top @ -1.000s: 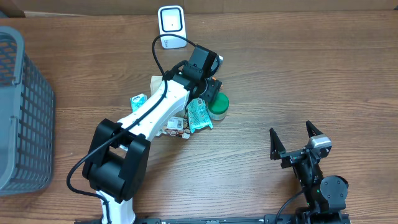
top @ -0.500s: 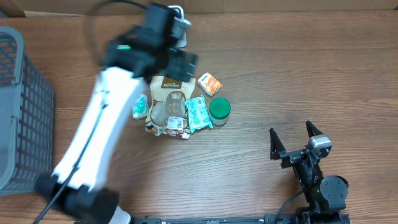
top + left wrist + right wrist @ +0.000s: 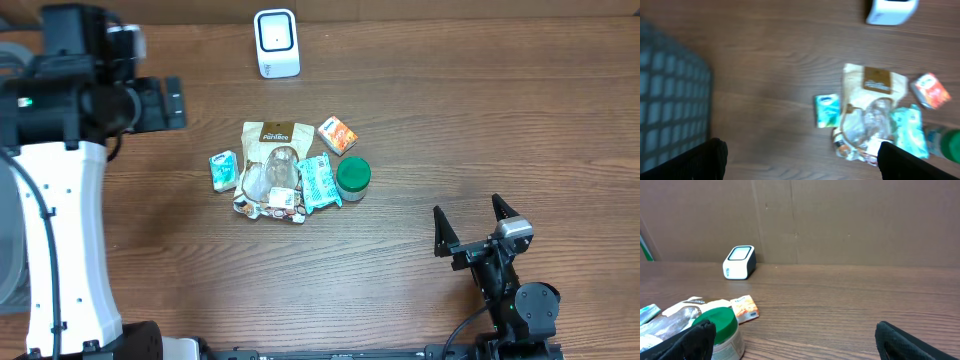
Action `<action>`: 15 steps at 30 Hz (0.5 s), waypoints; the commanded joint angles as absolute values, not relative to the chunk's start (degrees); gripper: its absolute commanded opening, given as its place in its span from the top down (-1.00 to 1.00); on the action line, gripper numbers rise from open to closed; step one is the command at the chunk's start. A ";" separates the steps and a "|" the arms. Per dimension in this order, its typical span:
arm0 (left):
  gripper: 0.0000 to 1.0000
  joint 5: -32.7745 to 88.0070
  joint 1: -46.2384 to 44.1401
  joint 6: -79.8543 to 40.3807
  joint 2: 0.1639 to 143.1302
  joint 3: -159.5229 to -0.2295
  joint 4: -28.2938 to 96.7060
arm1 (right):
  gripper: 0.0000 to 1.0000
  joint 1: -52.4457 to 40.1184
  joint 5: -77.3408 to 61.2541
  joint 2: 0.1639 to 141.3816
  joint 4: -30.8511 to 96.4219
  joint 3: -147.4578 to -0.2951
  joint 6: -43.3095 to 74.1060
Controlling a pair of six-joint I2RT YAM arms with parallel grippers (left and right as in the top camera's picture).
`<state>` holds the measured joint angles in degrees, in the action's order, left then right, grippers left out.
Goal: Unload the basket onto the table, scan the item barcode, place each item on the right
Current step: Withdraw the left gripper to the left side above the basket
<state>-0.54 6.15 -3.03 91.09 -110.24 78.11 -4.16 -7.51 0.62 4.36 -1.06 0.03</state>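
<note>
The white barcode scanner (image 3: 276, 42) stands at the back of the table, also seen in the wrist views (image 3: 890, 10) (image 3: 739, 262). A pile of items lies mid-table: a brown pouch (image 3: 272, 135), an orange packet (image 3: 338, 134), a green-lidded jar (image 3: 352, 175), a teal packet (image 3: 320, 183), a small teal packet (image 3: 222, 170) and a clear bag (image 3: 268, 182). My left gripper (image 3: 176, 103) hangs open and empty, high up and left of the pile (image 3: 800, 162). My right gripper (image 3: 478, 225) rests open and empty at the front right, its view level with the jar (image 3: 715, 330).
A grey mesh basket (image 3: 670, 100) stands at the table's left edge, mostly hidden by my left arm in the overhead view. Cardboard walls (image 3: 840, 220) close off the back of the wooden table (image 3: 480, 110).
My left arm has lifted off the pile and swung up and far to the left, its jaws opening wider. The orange packet it covered now lies in plain view. The right arm has not moved.
</note>
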 commanded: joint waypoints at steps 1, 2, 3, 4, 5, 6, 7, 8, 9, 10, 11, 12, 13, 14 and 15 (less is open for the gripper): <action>-0.99 -0.40 9.69 -3.84 90.63 -110.78 78.48 | -1.00 -4.49 -7.70 0.16 4.14 -0.45 0.34; -0.99 -0.40 10.44 -3.79 90.63 -110.78 78.54 | -1.00 -4.49 -7.70 0.16 4.14 -0.45 0.34; -0.99 -0.38 11.11 -3.57 90.63 -110.78 78.56 | -1.00 -4.49 -7.70 0.16 4.14 -0.45 0.34; -0.99 -0.36 11.81 -3.07 90.63 -110.78 78.59 | -1.00 -4.49 -7.70 0.16 4.14 -0.45 0.34; -0.99 -0.36 12.34 -2.39 90.63 -110.78 78.56 | -1.00 -4.49 -7.70 0.16 4.14 -0.45 0.34; -0.99 -0.23 12.91 -1.21 90.65 -110.76 78.50 | -1.00 -4.49 -7.70 0.16 4.14 -0.45 0.34; -0.99 0.21 13.50 0.14 90.76 -110.72 78.30 | -1.00 -4.49 -7.70 0.16 4.14 -0.45 0.34; -0.99 1.26 14.02 1.50 90.89 -110.72 78.02 | -1.00 -4.49 -7.70 0.16 4.14 -0.45 0.34; -0.99 2.94 14.48 2.94 91.05 -110.72 77.76 | -1.00 -4.49 -7.70 0.16 4.14 -0.45 0.34; -0.99 9.93 15.68 7.62 91.57 -110.72 77.65 | -1.00 -4.49 -7.70 0.16 4.14 -0.45 0.34; -0.99 12.82 16.29 9.17 91.90 -110.72 77.78 | -1.00 -4.49 -7.70 0.16 4.14 -0.45 0.34; -0.99 14.74 16.88 9.74 92.16 -110.72 77.91 | -1.00 -4.49 -7.70 0.16 4.14 -0.45 0.34; -0.99 15.59 17.47 9.80 92.42 -110.72 78.00 | -1.00 -4.49 -7.70 0.16 4.14 -0.45 0.34; -0.99 15.77 17.98 9.80 92.68 -110.72 78.11 | -1.00 -4.49 -7.70 0.16 4.14 -0.45 0.34; -0.99 15.75 18.50 9.78 93.06 -110.72 78.17 | -1.00 -4.49 -7.70 0.16 4.14 -0.45 0.34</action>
<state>8.75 16.67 5.17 91.53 -110.24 78.06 -4.16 -7.53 0.62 4.34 -1.06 0.03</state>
